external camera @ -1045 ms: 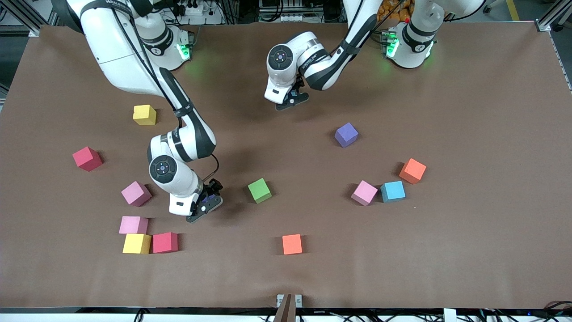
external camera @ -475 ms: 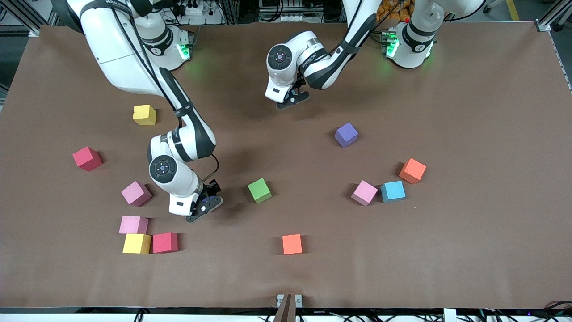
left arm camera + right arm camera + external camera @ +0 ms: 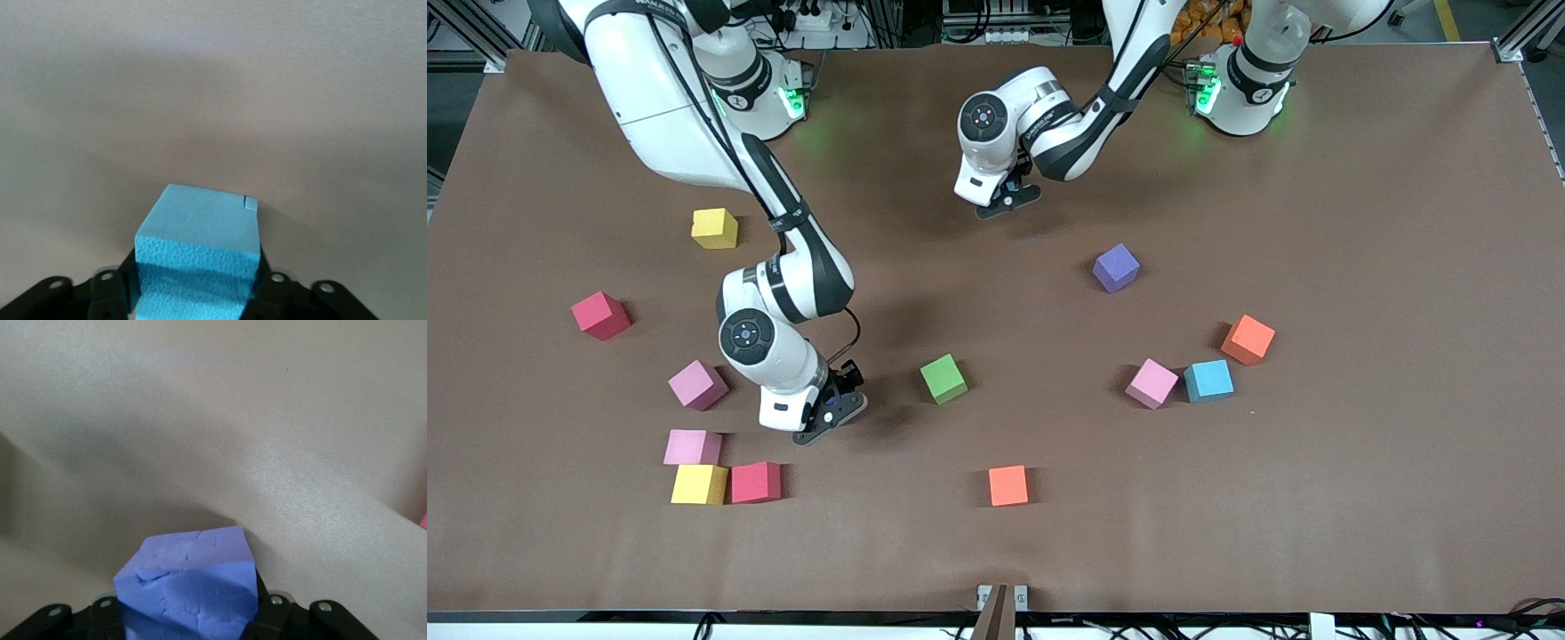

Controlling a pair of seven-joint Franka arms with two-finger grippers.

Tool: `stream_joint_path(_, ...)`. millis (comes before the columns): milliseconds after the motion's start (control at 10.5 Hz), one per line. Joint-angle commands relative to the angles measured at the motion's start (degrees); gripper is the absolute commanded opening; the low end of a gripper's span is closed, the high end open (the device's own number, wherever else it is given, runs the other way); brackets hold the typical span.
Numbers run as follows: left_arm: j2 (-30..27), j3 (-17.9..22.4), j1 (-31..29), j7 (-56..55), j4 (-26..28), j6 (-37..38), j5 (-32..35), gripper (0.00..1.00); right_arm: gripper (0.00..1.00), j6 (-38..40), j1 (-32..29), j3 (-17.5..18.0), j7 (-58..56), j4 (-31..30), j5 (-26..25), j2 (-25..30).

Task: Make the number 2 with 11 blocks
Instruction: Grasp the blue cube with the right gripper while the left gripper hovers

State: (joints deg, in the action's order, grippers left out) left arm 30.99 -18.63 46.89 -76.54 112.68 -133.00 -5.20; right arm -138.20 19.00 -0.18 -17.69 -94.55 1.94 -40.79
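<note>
My left gripper [image 3: 1007,194] is closing on a light blue block [image 3: 200,233], low over the table near the robots' bases. My right gripper [image 3: 829,413] is shut on a purple block [image 3: 190,580], low over the table beside the green block [image 3: 943,378]. Loose blocks lie scattered: purple [image 3: 1116,268], orange [image 3: 1248,339], light blue [image 3: 1208,380] touching pink [image 3: 1152,383], orange [image 3: 1008,485], red [image 3: 601,315], pink [image 3: 697,384], pink [image 3: 692,447] and red [image 3: 755,482]. No number 2 is in view.
One yellow cube [image 3: 714,228] sits toward the right arm's base. Another yellow cube [image 3: 699,484] touches the red and pink ones near the front camera. Brown table [image 3: 1360,498] shows bare cloth toward the left arm's end.
The right gripper has shut on its block; the left is still closing. Each hand has shifted slightly.
</note>
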Motion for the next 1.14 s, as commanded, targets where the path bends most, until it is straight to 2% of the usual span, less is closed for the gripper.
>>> stream_joint_path(0, -0.66, -0.79, -0.13, 4.08, 0.09, -0.6, 2.47, 0.24, 0.4, 6.07, -0.28, 0.1, 1.59, 2.43, 0.87, 1.67)
stream_joint_path(285, -0.84, -0.79, -0.66, 11.3, 0.0, 1.94, 2.38, 0.23, 0.4, 10.82, -0.28, 0.1, 5.38, 2.27, 0.87, 5.26)
stream_joint_path(665, -0.14, -0.71, -1.19, 10.27, -0.53, 2.22, 2.3, 0.3, 0.4, 15.15, -0.54, 0.1, 7.59, 0.6, 2.1, 10.02)
stream_joint_path(760, -0.14, -0.71, -1.28, 10.27, -0.88, 2.22, 2.3, 0.46, 0.4, 15.5, -0.54, 0.1, 6.46, 0.25, 2.1, 10.72)
stream_joint_path(855, -0.14, -0.62, -1.28, 10.27, -0.97, 2.22, 2.3, 0.76, 0.4, 15.68, -0.37, 0.1, 2.7, -0.45, 2.1, 11.34)
stream_joint_path(950, -0.14, -0.53, -1.19, 10.27, -1.14, 2.22, 2.3, 1.0, 0.4, 15.59, -0.28, 0.1, -0.47, -1.41, 2.1, 11.87)
stream_joint_path(1045, -0.49, -0.27, -1.1, 10.18, -1.23, 2.22, 2.47, 1.0, 0.4, 15.59, -0.02, 0.18, -1.89, -2.12, 2.1, 12.57)
